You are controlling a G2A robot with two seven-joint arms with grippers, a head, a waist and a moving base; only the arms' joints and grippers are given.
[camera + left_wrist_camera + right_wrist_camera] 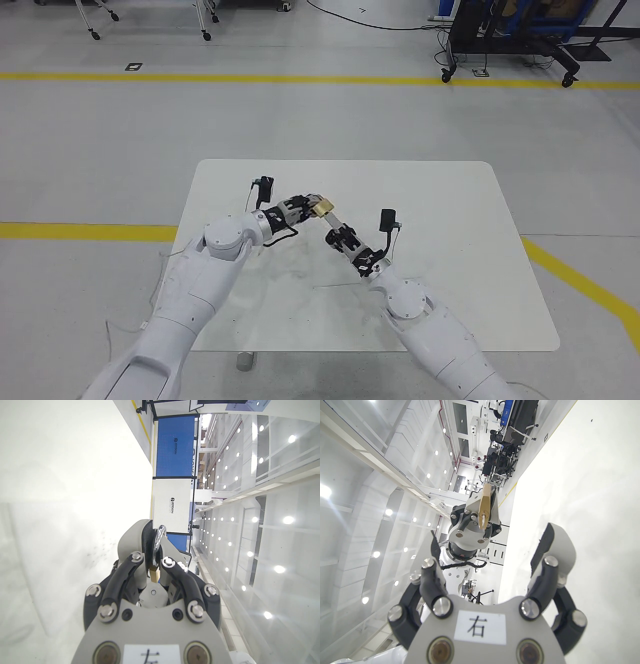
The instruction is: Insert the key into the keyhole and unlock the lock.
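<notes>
L gripper (156, 536) clamped on lock (485, 505), stiff, heavy-ish imo. R gripper (492, 537) wide open, empty; pinch the slick key (482, 523) straight ahead.

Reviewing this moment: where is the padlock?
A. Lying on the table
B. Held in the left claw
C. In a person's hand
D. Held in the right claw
B: the left claw is shut on the padlock, with the shackle and brass body showing between its fingers. The right claw is open and empty, apart from the padlock.
</notes>
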